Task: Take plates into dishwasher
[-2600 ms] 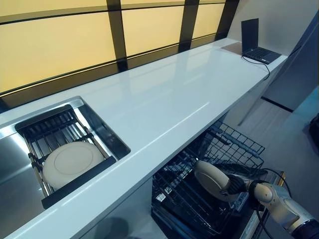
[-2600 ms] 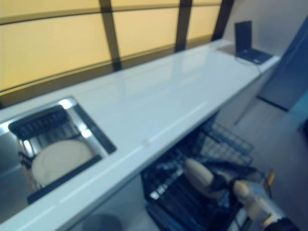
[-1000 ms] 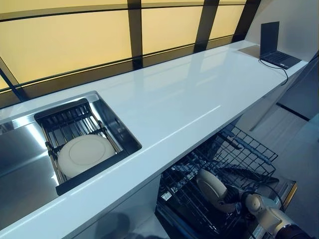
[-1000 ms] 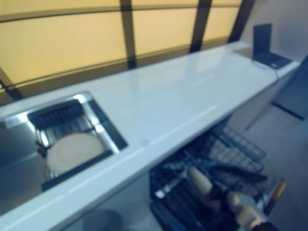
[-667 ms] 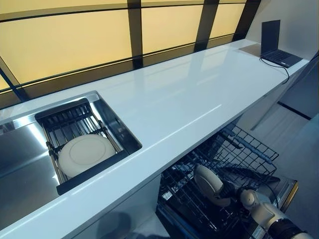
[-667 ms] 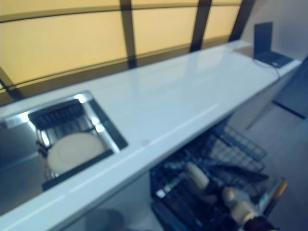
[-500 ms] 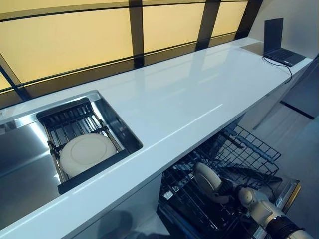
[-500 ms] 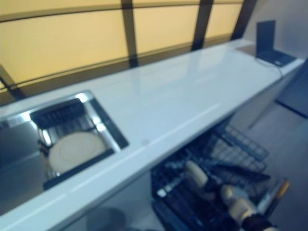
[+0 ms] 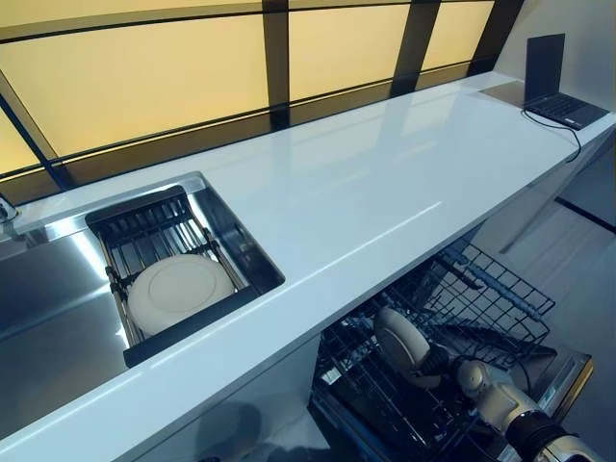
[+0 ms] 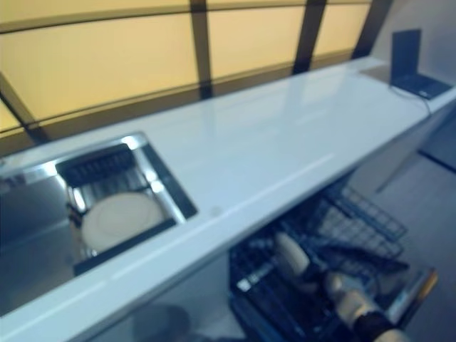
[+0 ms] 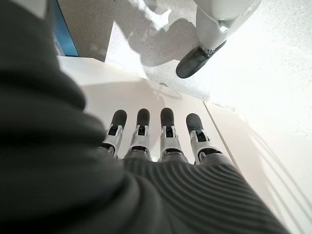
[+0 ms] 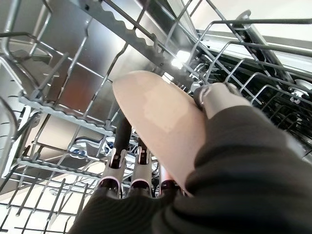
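A cream plate point(image 9: 398, 342) stands on edge in the pulled-out lower dishwasher rack point(image 9: 486, 300) under the counter. My right hand point(image 9: 439, 365) is shut on it. In the right wrist view the plate point(image 12: 157, 116) lies between the thumb point(image 12: 220, 95) and the fingers point(image 12: 122, 140), among the rack's wire tines. A second cream plate point(image 9: 180, 292) lies flat on the drying rack point(image 9: 144, 231) in the sink point(image 9: 48, 318). My left hand point(image 11: 164, 140) shows only in its own wrist view, its fingers straight and holding nothing.
A long white counter point(image 9: 346, 192) runs above the dishwasher. A laptop point(image 9: 560, 92) sits at its far right end. Yellow-lit windows back the counter. The left wrist view shows a white panel point(image 11: 141, 100) and speckled floor.
The camera has shifted, so the whole scene sits a little further right. My right hand keeps its hold on the plate and has edged slightly further under the counter in the rack.
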`<state>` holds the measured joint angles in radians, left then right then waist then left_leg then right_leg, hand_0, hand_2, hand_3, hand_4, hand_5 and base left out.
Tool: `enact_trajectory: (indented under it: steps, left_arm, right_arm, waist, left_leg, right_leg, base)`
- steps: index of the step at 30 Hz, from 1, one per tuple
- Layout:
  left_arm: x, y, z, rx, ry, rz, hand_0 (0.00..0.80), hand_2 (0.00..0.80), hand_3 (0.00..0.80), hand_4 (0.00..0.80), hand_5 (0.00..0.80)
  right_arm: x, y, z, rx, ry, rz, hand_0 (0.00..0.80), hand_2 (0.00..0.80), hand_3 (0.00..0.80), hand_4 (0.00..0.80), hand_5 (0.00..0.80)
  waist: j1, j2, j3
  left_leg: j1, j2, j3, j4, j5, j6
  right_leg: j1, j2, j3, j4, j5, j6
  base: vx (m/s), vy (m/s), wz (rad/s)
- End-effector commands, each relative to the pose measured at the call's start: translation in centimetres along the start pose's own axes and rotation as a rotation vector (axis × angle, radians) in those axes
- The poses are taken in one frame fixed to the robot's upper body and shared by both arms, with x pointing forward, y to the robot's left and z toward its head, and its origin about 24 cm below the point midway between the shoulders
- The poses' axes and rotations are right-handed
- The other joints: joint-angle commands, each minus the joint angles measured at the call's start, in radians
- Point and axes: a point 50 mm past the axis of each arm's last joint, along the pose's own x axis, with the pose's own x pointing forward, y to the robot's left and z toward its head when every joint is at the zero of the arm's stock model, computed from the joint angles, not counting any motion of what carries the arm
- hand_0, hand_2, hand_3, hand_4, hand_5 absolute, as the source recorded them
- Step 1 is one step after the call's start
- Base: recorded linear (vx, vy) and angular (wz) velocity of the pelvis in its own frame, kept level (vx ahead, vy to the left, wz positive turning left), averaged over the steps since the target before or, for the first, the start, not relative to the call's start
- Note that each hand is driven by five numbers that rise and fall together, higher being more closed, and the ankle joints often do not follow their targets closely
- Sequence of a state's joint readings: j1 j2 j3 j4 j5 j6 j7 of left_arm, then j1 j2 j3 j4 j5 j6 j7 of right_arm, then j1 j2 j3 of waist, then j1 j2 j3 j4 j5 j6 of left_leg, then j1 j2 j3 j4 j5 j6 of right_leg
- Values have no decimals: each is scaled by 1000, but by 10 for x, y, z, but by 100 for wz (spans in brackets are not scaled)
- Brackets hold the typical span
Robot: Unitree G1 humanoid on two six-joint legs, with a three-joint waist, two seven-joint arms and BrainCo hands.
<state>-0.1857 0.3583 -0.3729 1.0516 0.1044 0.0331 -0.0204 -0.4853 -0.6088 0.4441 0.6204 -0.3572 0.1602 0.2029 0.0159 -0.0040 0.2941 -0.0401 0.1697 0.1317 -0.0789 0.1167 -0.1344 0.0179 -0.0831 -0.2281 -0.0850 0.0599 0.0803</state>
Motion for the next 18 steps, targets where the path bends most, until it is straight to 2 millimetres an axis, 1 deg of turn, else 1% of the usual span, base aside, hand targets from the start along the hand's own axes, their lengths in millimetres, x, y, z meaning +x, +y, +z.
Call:
enact_trajectory:
  steps: [1, 11, 14, 18]
  left_arm:
    - [5, 13, 30, 71, -74, 25, 0, 0, 0, 0, 0]
    - [5, 16, 33, 62, -89, 33, 0, 0, 0, 0, 0]
    - [5, 16, 34, 56, -97, 36, 0, 0, 0, 0, 0]
    - [5, 15, 35, 53, -102, 37, 0, 0, 0, 0, 0]
  right_arm:
    - [7, -13, -1, -16, 52, -35, 800, 800, 800, 800, 800]
    - [8, -26, -6, -10, 80, -75, 800, 800, 800, 800, 800]
    - [8, -33, -11, -5, 99, -91, 800, 800, 800, 800, 800]
    - [8, -36, -16, 4, 118, -106, 800, 800, 800, 800, 800]
  waist:
    - [33, -12, 33]
    - [31, 7, 56]
    - [29, 12, 64]
    - [28, 17, 69]
  left_leg:
    - [-65, -88, -55, -8, -18, 72]
    - [-86, -87, -63, -8, -10, 73]
    - [-92, -85, -62, -8, -8, 73]
    - [-97, -85, -61, -8, -6, 73]
  right_leg:
    - [-76, 28, -22, 107, -62, -26]
    - [-106, 29, -17, 124, -63, -31]
    - [-115, 31, -12, 127, -60, -32]
    - [-123, 32, -10, 127, -57, -32]
  base:
    - [0, 0, 0]
    - [-3, -7, 2]
    - [0, 0, 0]
    - [8, -5, -2]
